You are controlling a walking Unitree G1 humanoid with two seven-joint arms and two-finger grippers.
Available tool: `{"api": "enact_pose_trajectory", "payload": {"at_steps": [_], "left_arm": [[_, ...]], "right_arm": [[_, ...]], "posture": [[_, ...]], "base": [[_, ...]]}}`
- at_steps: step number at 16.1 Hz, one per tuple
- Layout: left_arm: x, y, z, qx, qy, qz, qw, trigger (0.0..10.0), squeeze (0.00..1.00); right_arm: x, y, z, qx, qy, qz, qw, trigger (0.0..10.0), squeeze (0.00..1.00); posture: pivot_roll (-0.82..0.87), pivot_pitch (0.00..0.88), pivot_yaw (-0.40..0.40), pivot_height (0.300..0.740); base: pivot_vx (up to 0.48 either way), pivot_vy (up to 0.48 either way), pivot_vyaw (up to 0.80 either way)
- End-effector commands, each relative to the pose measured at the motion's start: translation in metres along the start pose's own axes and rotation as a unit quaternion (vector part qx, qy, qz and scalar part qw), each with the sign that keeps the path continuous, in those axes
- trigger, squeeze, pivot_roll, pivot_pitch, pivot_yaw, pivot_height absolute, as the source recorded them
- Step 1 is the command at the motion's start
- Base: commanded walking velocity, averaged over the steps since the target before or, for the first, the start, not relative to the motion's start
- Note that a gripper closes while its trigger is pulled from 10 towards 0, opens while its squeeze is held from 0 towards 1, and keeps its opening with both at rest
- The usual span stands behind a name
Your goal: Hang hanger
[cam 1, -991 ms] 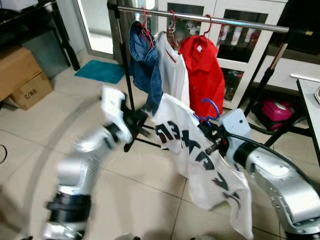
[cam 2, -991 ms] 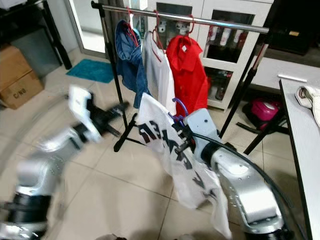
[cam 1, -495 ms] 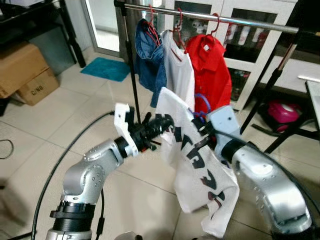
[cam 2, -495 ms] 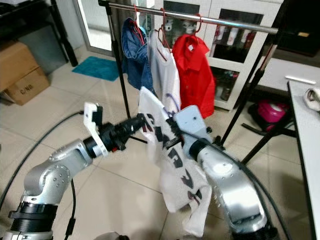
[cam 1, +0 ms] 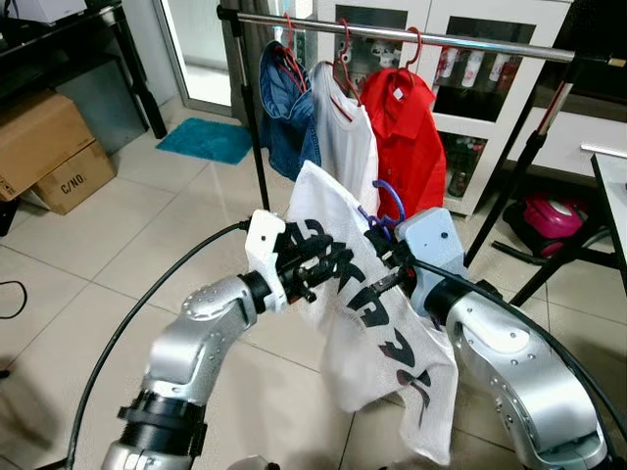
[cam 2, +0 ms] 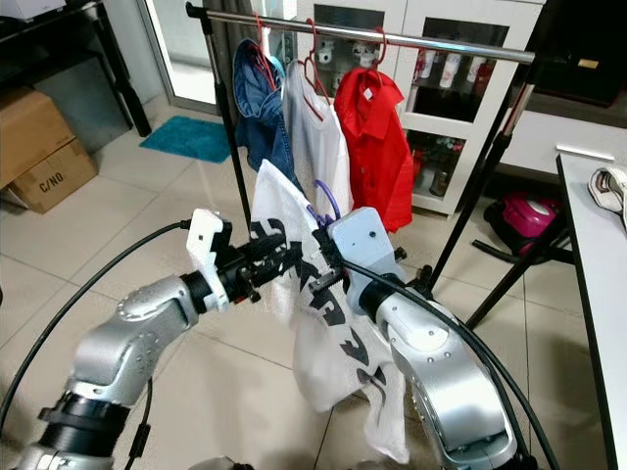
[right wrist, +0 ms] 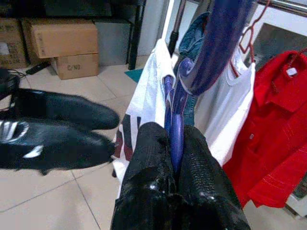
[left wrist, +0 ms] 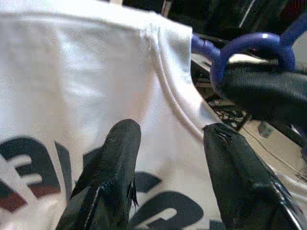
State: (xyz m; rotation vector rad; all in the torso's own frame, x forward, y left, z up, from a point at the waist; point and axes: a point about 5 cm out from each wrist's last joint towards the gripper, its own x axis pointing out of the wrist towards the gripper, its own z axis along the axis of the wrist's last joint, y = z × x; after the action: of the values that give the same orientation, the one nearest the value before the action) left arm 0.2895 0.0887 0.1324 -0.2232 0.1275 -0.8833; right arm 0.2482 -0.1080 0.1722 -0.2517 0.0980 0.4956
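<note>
While right end effector (right wrist: 173, 143) clamps purple hanger (right wrist: 211, 52), shirt (cam 1: 377, 323) drapes below.

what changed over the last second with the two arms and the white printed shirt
The left gripper moved slightly down and inward and now reaches the white printed shirt, fingers open against the cloth. The right gripper stays shut on the purple plastic hanger carrying it. The three garments on the metal clothes rail hang as before.
</note>
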Motion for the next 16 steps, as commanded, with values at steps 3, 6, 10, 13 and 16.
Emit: {"api": "enact_pose_trajectory", "payload": {"at_steps": [3,6,10,13,16], "left_arm": [[0.008,0.005,0.000,0.003,-0.007,0.018,1.000,10.0,0.00],[0.015,0.010,-0.002,-0.061,-0.028,0.023,0.997,10.0,0.00],[0.018,0.015,-0.001,-0.071,-0.026,0.023,0.997,10.0,0.00],[0.022,0.012,-0.003,-0.072,-0.015,-0.001,0.997,0.0,0.00],[0.023,0.011,-0.005,-0.071,-0.008,-0.010,0.997,0.0,0.00]], "right_arm": [[0.002,0.006,0.015,-0.013,-0.036,0.030,0.999,0.0,0.00],[0.002,0.013,0.018,-0.015,-0.045,0.054,0.997,0.0,0.00],[0.000,0.022,0.020,-0.020,-0.053,0.088,0.995,0.0,0.00],[-0.001,0.024,0.019,-0.022,-0.052,0.097,0.994,0.0,0.00],[-0.001,0.024,0.019,-0.025,-0.050,0.096,0.994,0.0,0.00]], "posture": [[-0.13,0.000,0.046,0.740],[-0.15,0.000,0.050,0.740],[-0.16,0.000,0.058,0.740],[-0.16,0.000,0.064,0.740],[-0.17,0.000,0.068,0.740]], "base": [[0.000,0.000,0.00],[0.000,0.000,0.00],[0.000,0.000,0.00],[0.000,0.000,0.00],[0.000,0.000,0.00]]}}
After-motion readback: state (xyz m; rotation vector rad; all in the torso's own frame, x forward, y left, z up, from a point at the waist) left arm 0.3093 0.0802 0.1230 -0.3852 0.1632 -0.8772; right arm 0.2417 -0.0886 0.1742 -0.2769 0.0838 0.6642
